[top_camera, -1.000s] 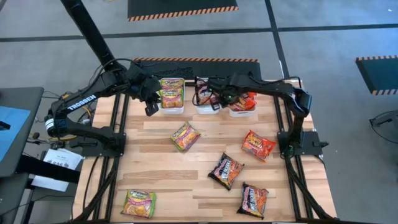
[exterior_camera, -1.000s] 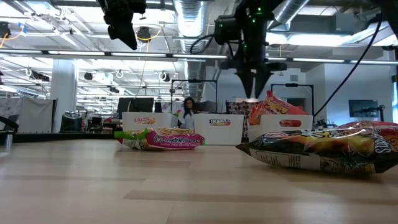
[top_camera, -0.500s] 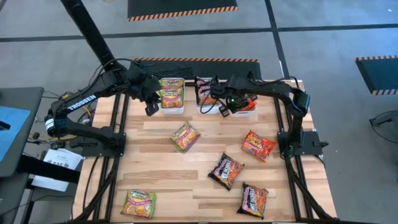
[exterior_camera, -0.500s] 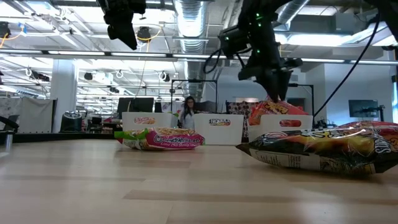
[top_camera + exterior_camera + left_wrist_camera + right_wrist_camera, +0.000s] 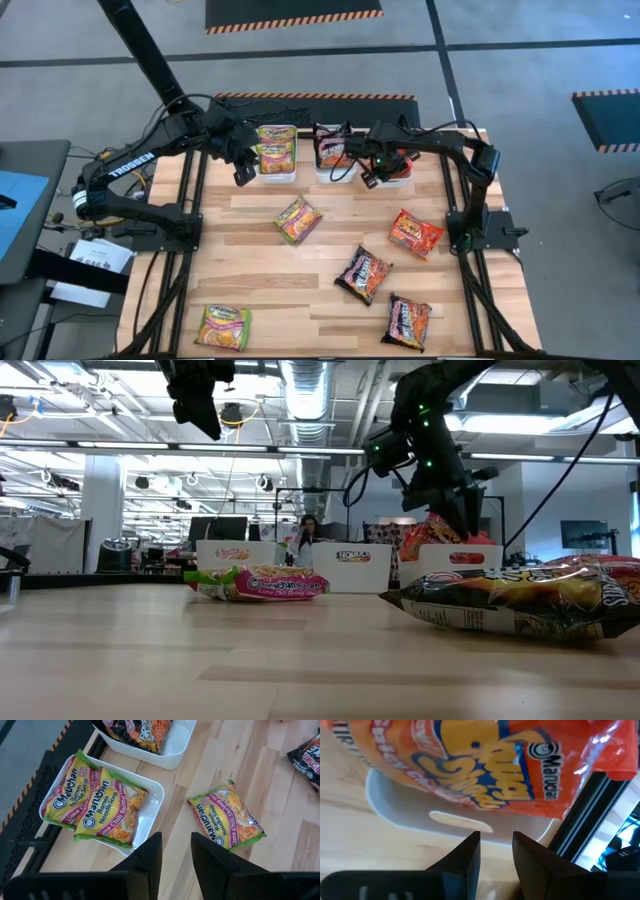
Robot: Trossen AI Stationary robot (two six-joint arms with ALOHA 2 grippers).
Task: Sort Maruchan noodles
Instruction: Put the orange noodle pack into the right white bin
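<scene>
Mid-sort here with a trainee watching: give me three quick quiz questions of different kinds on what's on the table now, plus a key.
1. How many noodle packets lie loose on the table?
2. True or false: the left white bin holds green-yellow packets.
3. The right gripper hovers by which bin? A) left B) middle C) right

Key: 1) five; 2) true; 3) C

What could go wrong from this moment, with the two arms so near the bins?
1. The red-orange packet sticks out over the rim of the right bin; it may slide out if the right gripper, hovering beside it, brushes it.
2. The left gripper hangs close to the left bin; moving toward the loose green-yellow packet, it might clip the bin.
</scene>
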